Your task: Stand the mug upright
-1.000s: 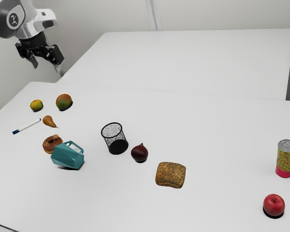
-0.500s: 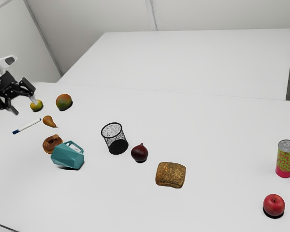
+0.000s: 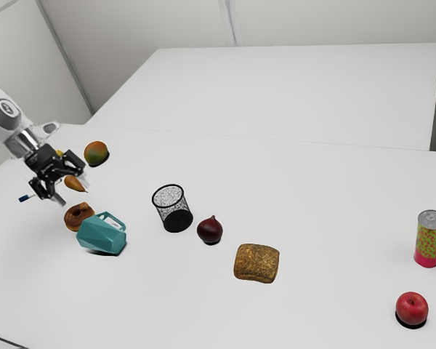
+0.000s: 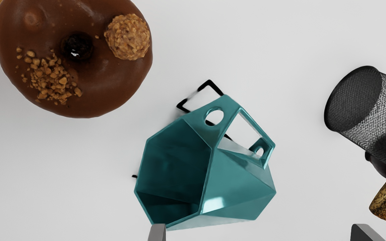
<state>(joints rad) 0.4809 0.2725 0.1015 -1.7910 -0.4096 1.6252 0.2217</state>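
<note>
While fingers (image 3: 59, 198) gape, the mug (image 4: 238, 187) (teal) lies sideways.

Eleven things sit on one desk (image 3: 312, 313), counted around the single mesh cup (image 3: 177, 219). To the exterior view's left of that cup there are six — one mug (image 3: 100, 236), one doughnut (image 3: 74, 219), one marker (image 3: 25, 198) and three fruits: one pear (image 3: 73, 184), one mango (image 3: 96, 153) and one yellow fruit (image 3: 59, 153), mostly hidden. To the exterior view's right of the cup there are four — one dark red onion (image 3: 210, 231), one bread piece (image 3: 256, 263), one can (image 3: 429, 240) and one apple (image 3: 412, 308).
</note>
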